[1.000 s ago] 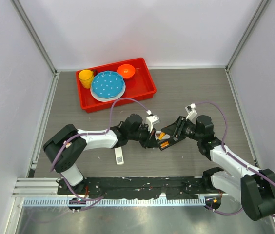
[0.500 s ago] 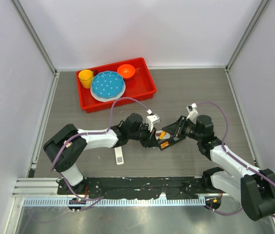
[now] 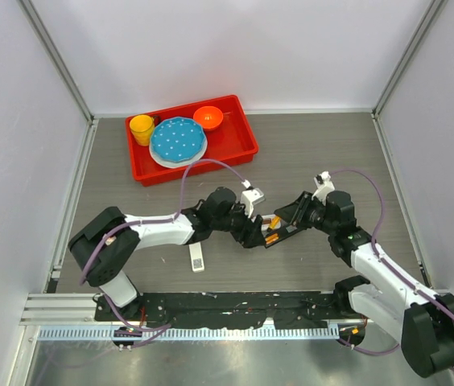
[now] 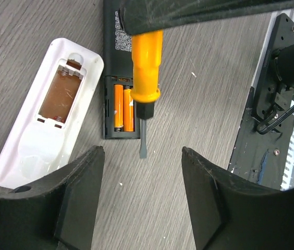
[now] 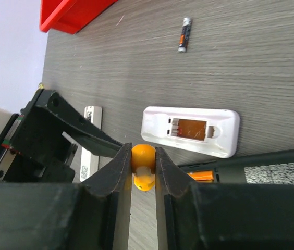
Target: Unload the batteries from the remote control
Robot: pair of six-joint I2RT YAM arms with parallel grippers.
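Left gripper (image 4: 142,156), newly spread, is hovering; right gripper (image 5: 143,156) is pinching one orange-handled screwdriver (image 4: 146,67), partly hiding two orange cylindrical batteries (image 4: 119,107) at 11 o'clock.

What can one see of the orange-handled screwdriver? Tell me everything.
The screwdriver has an orange handle, plastic by its look, a black collar and a thin dark shaft with a flat tip. The right gripper has its fingers shut on the handle's end. It points down at the table, beside the black remote and its open bay, behind the two orange batteries. Whether the tip touches the table cannot be told.
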